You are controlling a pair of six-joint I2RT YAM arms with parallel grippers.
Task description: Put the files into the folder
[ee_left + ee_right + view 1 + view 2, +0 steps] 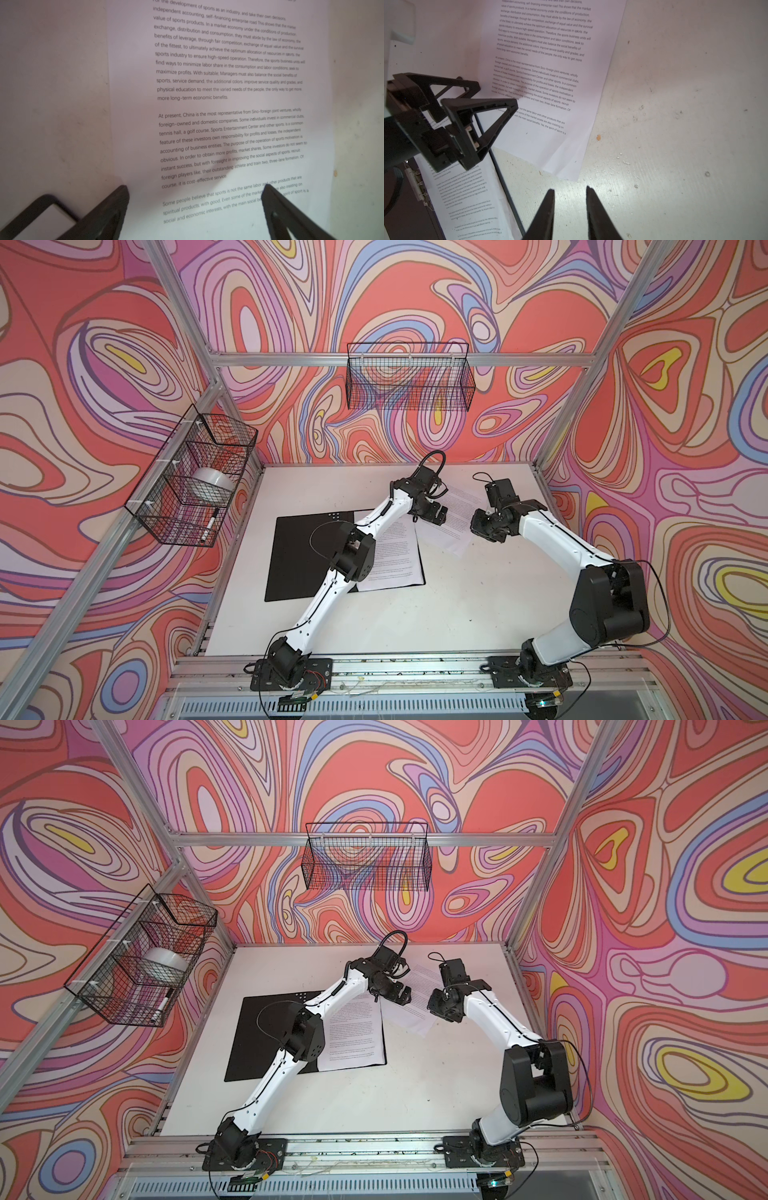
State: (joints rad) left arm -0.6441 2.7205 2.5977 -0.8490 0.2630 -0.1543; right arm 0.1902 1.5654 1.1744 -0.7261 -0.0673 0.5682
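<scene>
The folder point(307, 560) lies open and flat on the left half of the white bench point(457, 605), black inside facing up. One printed sheet point(395, 556) rests on its right-hand half, squared to the edge. A second sheet point(457, 526) lies loose on the bench just beyond and to the right of the folder, turned at an angle. Its nearest corner comes up against the sheet in the folder. Whether they overlap I can't make out from here.

The left hand point(436, 516) hangs low over the loose sheet's inner edge with its fingers spread wide. One tip is by the paper's margin, the other over the lines of text. I can't tell whether either is touching the page. The right hand point(570, 188) is on the right side of the same sheet, over bare bench just off its corner. Its fingers stand only a narrow gap apart, with nothing between them.

A wire basket point(145, 506) on the left wall holds a white bowl and a marker point(210, 524).
</scene>
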